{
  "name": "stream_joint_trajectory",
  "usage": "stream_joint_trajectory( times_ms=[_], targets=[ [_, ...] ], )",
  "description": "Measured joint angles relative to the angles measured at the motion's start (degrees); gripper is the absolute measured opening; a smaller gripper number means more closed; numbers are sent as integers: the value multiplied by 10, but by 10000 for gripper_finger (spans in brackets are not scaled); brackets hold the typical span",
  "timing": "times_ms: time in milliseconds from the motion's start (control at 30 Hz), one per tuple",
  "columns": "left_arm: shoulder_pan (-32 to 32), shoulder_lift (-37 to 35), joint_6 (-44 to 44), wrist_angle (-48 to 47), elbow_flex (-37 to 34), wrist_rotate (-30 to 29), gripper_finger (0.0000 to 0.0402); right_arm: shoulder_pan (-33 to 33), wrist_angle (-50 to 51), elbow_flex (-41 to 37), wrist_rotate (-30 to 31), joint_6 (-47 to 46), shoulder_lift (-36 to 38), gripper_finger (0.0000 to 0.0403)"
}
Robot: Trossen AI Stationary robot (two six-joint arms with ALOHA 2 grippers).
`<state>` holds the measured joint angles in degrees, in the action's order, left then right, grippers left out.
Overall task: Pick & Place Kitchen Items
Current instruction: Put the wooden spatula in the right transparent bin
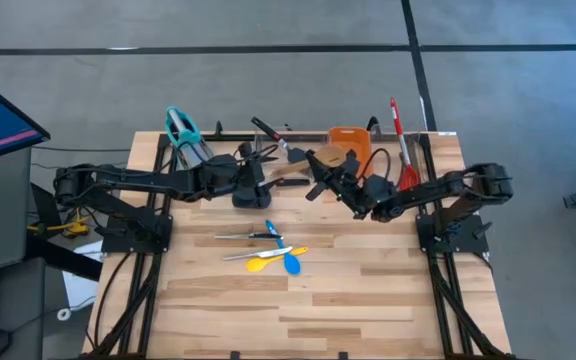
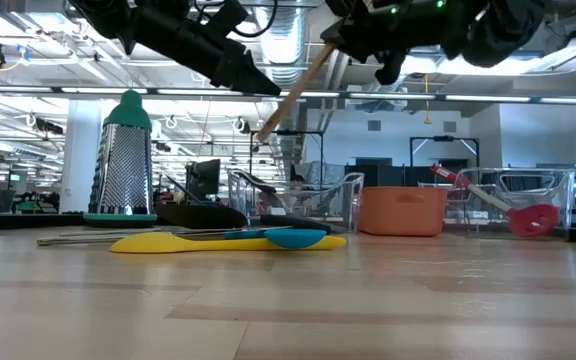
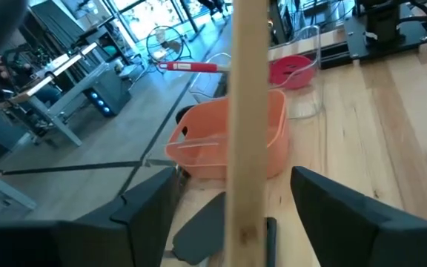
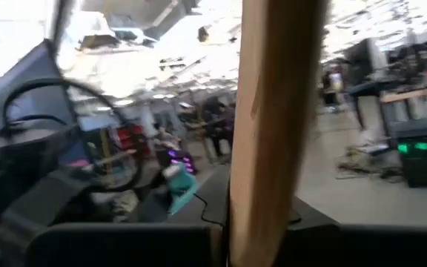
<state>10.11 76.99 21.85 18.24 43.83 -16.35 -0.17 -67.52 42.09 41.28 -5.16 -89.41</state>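
Observation:
The wooden slotted spoon [image 1: 293, 172] hangs slanted above the table's far middle, between my two arms. My right gripper [image 1: 340, 185] is shut on its upper end, and its wooden handle [image 4: 273, 111] fills the right wrist view. My left gripper [image 1: 258, 178] is open. Its two fingers [image 3: 147, 211] stand on either side of the handle [image 3: 247, 111] without touching it. A yellow spoon [image 1: 258, 264], a blue spoon [image 1: 290, 262] and two knives [image 1: 243, 236] lie flat on the table's middle. A red spoon [image 1: 398, 135] lies in a clear tray at the far right. My right gripper pinches the wooden spoon between its two fingers near the handle's upper end [image 2: 326, 55]. It comes from the table's right, roughly level. The spoon is lifted clear and slants down toward the table's left, its lower end [image 2: 258, 135] free in the air.
An orange tub [image 1: 346, 140] and clear trays [image 2: 318, 195] stand along the far edge. A black spatula [image 1: 268, 135] lies there too. A teal-topped grater [image 1: 180, 128] stands at the far left. The near half of the table is bare wood.

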Motion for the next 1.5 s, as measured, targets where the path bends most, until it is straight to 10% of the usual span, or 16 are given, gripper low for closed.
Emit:
stream_joint_trajectory(
  times_ms=[800, 1500],
  targets=[
    [-1, 0, -33, -63, 0, -2, 191, -70, 742, 0, 217, -107, 447, 20],
    [-1, 0, -33, -63, 0, -1, 187, -376, 1046, 0, -95, -294, 455, 20]
  ],
)
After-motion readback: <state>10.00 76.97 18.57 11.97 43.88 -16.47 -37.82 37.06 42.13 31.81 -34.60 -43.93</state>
